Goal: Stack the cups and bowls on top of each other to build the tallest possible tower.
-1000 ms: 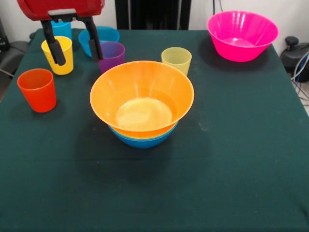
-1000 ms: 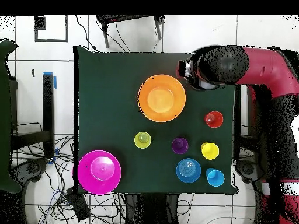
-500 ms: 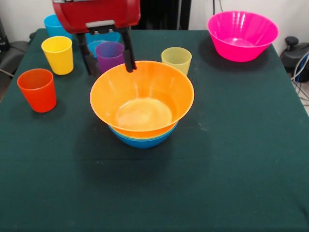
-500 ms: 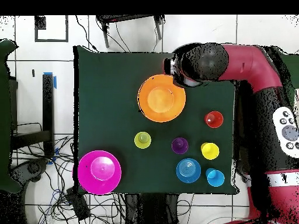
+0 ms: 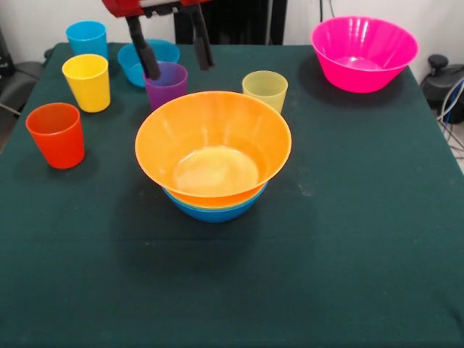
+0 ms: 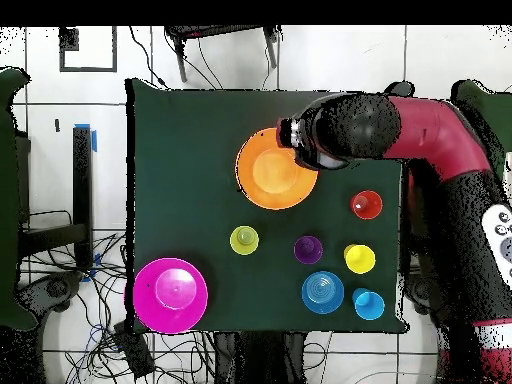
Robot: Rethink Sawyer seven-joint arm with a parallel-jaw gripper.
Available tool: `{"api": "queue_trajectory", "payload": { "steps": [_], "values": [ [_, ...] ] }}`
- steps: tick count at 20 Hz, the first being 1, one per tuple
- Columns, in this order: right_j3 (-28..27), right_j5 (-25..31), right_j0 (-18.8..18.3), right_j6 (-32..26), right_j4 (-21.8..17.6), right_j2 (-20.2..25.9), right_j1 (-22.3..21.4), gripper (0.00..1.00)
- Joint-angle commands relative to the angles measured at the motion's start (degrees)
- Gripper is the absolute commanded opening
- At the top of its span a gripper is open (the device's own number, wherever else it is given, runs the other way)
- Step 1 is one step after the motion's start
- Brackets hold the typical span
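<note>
My gripper (image 5: 179, 68) is open and empty. It hangs high above the near left rim of the large orange-yellow bowl (image 5: 212, 145). That bowl sits nested in a medium blue bowl (image 5: 214, 211) at the table's middle; the pair is the tower. The orange cup (image 5: 56, 135), yellow cup (image 5: 87, 82), blue cup (image 5: 85, 38) and pale yellow-green cup (image 5: 265, 89) stand apart on the cloth. The small blue bowl (image 5: 148, 58) is behind the purple cup. The pink bowl (image 5: 364, 52) is at the far right. The green bowl is out of view.
In the overhead view the red arm (image 6: 440, 120) reaches in from the right, over the rim of the orange-yellow bowl (image 6: 272, 170). The dark green cloth (image 5: 348, 239) covers the table. Cables lie on the floor around it.
My gripper has moved from beside the yellow cup to the right in the front view, to high above the orange-yellow bowl's near left rim. No cup or bowl has moved.
</note>
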Motion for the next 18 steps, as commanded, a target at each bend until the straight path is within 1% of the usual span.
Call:
{"api": "queue_trajectory", "payload": {
  "steps": [1, 2, 5, 11, 12, 15, 18],
  "values": [
    [7.0, -1.66, -3.34, 0.08, 1.26, -4.53, -0.57, 1.0],
    [6.69, -0.23, -3.51, -0.41, 1.73, -4.48, -0.78, 1.0],
    [6.04, 0.87, -3.77, -1.1, 2.31, -4.03, -0.66, 1.0],
    [7.95, -2.25, -3.87, -0.17, 0.31, -5.24, -0.9, 1.0],
    [8.27, -3.14, -4.08, -0.32, -0.21, -5.43, -0.85, 1.0],
    [7.72, -2.79, -4.77, -1.72, -0.36, -5.51, -0.32, 1.0],
    [7.47, -3.81, -5.31, -2.59, -1.02, -5.78, 0.74, 1.0]
  ]
}}
